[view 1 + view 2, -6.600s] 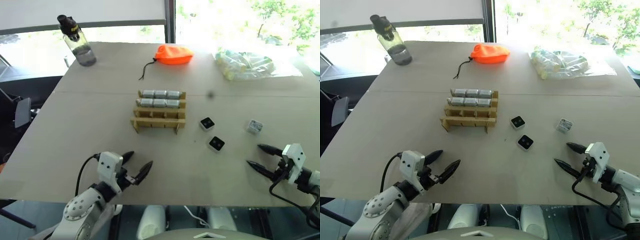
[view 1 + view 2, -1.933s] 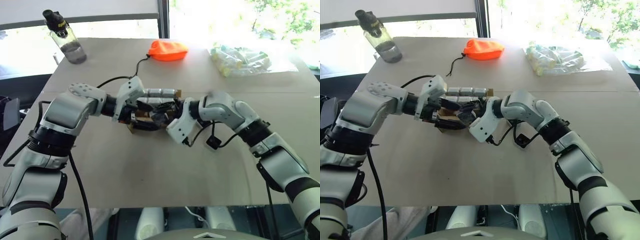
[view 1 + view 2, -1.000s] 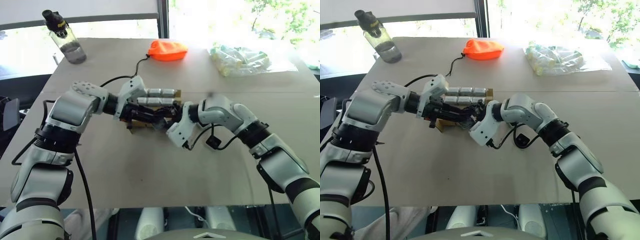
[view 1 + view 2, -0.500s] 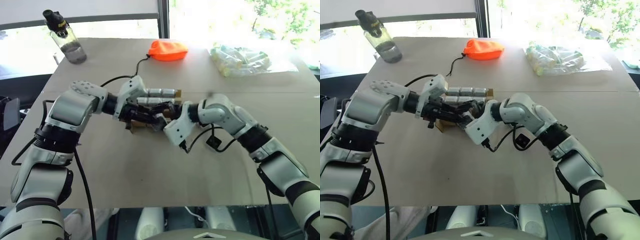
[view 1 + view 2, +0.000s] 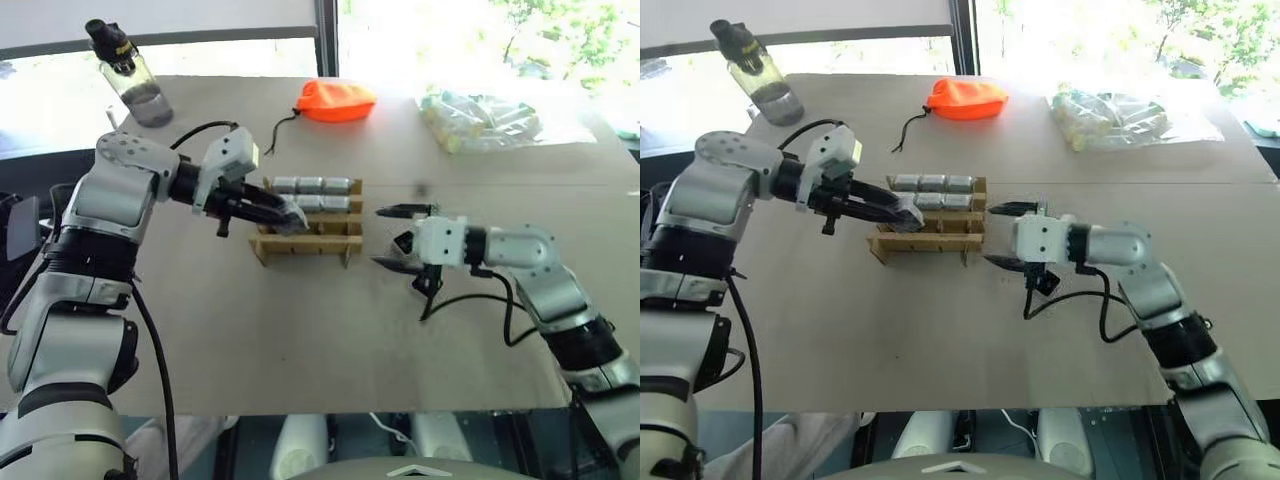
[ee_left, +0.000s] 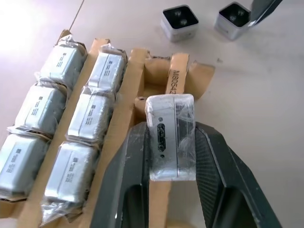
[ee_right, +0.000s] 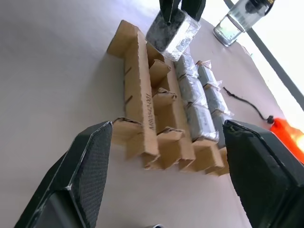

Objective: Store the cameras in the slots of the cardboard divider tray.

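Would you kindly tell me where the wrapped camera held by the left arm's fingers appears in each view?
Left eye: camera over the tray's left end.
Right eye, same place.
Left wrist, centre, between the fingers.
Right wrist, top centre.
Shared landmark: the cardboard tray.
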